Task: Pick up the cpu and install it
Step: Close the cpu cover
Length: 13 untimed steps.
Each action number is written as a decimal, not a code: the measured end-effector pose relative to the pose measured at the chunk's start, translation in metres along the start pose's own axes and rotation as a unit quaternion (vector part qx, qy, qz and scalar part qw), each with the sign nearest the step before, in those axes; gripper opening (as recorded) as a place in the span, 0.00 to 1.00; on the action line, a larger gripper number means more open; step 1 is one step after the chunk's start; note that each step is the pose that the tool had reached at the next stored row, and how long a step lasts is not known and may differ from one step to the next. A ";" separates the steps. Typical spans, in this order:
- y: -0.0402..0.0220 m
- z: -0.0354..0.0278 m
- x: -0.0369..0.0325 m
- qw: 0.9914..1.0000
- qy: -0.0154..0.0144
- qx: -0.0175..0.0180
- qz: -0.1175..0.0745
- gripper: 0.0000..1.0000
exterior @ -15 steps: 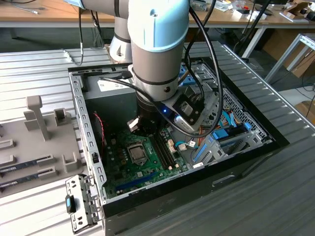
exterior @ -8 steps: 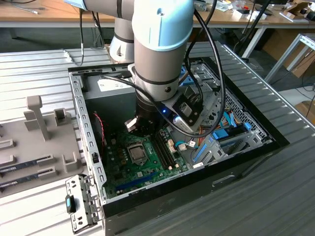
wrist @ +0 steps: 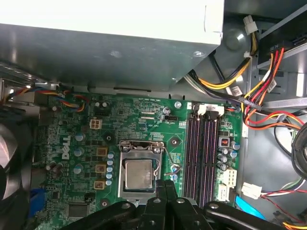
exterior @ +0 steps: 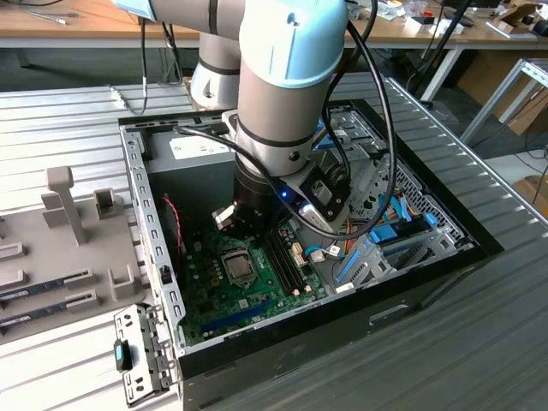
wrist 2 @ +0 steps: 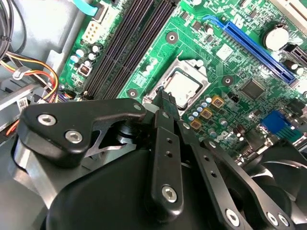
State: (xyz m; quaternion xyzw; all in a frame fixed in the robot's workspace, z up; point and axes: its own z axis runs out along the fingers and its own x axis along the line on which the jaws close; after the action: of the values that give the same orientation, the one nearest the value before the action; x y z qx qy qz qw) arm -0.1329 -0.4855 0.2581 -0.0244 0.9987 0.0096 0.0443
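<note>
The cpu point(wrist: 139, 173) is a small silver-grey square lying flat inside the metal-framed socket point(wrist: 125, 146) on the green motherboard point(wrist: 139, 120). It also appears in the second wrist view as the cpu point(wrist 2: 184, 86) and in the exterior view as the cpu point(exterior: 238, 267). My gripper point(wrist: 165, 184) hovers just above the board at the socket's edge. Its black fingers are pressed together with nothing between them. In the second wrist view the gripper point(wrist 2: 165, 96) points at a corner of the chip. The arm reaches down into the open computer case point(exterior: 445, 257).
Dark memory slots point(wrist: 201, 153) run beside the socket. The grey power-supply box point(wrist: 110, 28) and coloured cable bundles point(wrist: 259, 96) lie close by. A long blue slot point(wrist 2: 254, 43) crosses the board. A grey fixture tray point(exterior: 68, 231) sits at the exterior view's left.
</note>
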 end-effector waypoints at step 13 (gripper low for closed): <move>0.0420 0.0058 -0.0030 1.000 0.001 0.000 0.000 0.11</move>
State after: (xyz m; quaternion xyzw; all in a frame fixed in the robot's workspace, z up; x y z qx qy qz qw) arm -0.1315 -0.4433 0.2533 -0.0243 0.9987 0.0096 0.0431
